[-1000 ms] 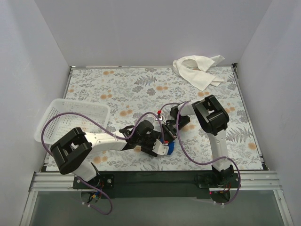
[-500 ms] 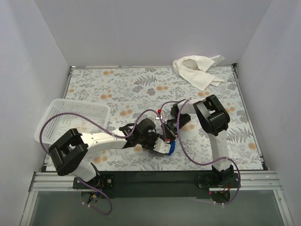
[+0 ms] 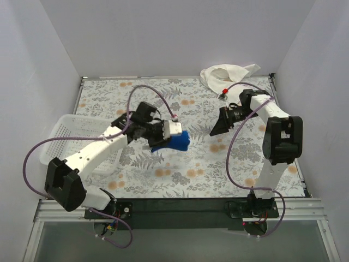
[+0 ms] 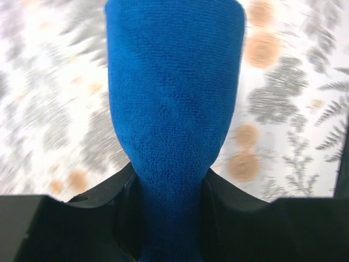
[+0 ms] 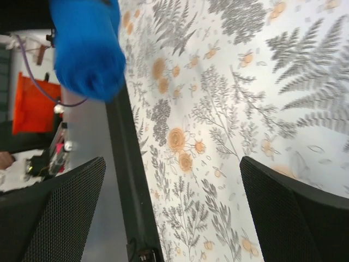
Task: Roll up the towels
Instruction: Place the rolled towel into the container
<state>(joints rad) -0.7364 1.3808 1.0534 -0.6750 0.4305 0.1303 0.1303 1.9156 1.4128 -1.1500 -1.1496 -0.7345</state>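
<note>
The left gripper [image 3: 175,132] pinches the royal blue rolled cloth towel [image 3: 173,143] by one end; its jaws press into the pile, so the cloth narrows between them and bulges beyond the tips; such a grip likely stops the roll unwinding while it is held off the floral-patterned table [image 3: 245,169]; the white perforated plastic basket [image 3: 71,136], back behind this gripper's wrist, is probably its destination. The right gripper [image 3: 216,129] has its jaws spread wide with nothing between them; the crumpled white cloth towel [image 3: 229,82] lies unrolled behind its wrist, presumably next.
</note>
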